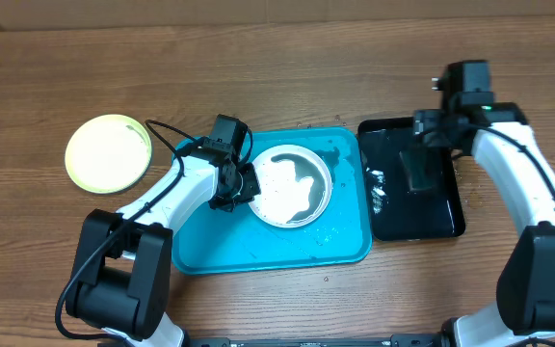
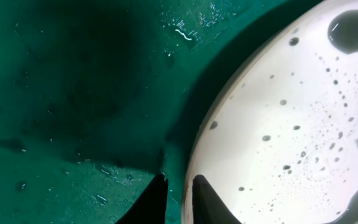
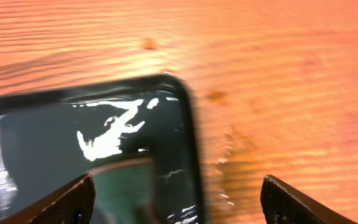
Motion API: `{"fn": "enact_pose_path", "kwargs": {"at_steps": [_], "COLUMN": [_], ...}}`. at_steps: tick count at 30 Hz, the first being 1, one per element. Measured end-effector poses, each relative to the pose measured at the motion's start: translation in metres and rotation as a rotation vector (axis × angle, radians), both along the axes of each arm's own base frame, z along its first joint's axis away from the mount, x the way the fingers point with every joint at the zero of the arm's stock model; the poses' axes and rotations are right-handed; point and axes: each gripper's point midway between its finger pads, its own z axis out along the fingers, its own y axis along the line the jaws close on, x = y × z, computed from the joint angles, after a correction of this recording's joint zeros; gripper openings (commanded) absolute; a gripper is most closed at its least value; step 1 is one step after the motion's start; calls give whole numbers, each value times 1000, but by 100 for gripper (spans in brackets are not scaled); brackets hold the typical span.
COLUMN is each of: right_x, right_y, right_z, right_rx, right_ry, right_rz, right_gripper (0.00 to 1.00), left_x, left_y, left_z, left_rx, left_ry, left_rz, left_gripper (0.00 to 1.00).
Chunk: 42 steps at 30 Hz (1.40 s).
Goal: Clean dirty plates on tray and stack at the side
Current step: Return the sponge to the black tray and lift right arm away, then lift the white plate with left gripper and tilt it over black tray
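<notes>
A white plate (image 1: 292,186) with dark specks and a film of water lies in the turquoise tray (image 1: 345,246). My left gripper (image 1: 242,185) sits at that plate's left rim. In the left wrist view its fingers (image 2: 180,180) stand slightly apart, one over the tray (image 2: 73,93) and one over the plate (image 2: 291,124), with a sliver of tray showing between the outer finger and the rim. A yellow-green plate (image 1: 109,152) rests on the table at the left. My right gripper (image 1: 416,145) hovers wide open over the black tray, holding nothing (image 3: 178,186).
The glossy black tray (image 1: 446,217) stands right of the turquoise one, wet, with a dark greenish pad (image 1: 415,170) lying in it (image 3: 126,186). Its corner (image 3: 185,99) borders bare wood. A black cable (image 1: 162,130) loops near the left arm.
</notes>
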Motion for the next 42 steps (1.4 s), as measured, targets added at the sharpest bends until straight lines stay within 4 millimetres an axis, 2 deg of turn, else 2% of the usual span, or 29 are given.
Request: {"fn": "enact_pose_path", "kwargs": {"at_steps": [3, 4, 7, 8, 11, 19, 22, 29, 35, 39, 42], "right_x": [-5, -7, -14, -16, -20, -20, -20, -20, -20, -20, -20], "right_y": [-29, -38, -63, -71, -87, -88, -87, -87, -87, -87, -87], "right_z": [-1, -1, -3, -3, -3, -3, -3, -4, -4, -3, -4], "right_rx": [19, 24, 40, 44, 51, 88, 92, 94, 94, 94, 94], "right_ry": [7, 6, 12, 13, 11, 5, 5, 5, 5, 4, 6], "right_rz": [-92, -121, -200, -226, -272, -278, -278, -278, -279, -278, -279], "right_gripper": [90, 100, 100, 100, 100, 100, 100, 100, 100, 100, 100], "left_x": [-1, -2, -2, -2, 0, -5, -3, 33, 63, 74, 82], "left_y": [0, 0, 0, -2, -6, -8, -4, 0, -4, -13, -32], "left_z": [-3, -5, -10, -10, -10, -5, 3, 44, 75, 90, 100], "left_rx": [3, 5, 5, -4, -26, -24, 8, 76, 83, 84, 80], "left_ry": [8, 15, 29, 29, 29, 86, 108, 12, -92, -147, -209], "left_rz": [0, 0, -1, -2, -7, -30, -42, -61, -56, -70, -104], "left_gripper": [18, 16, 9, 4, 4, 4, 4, 4, 4, 4, 4]}}
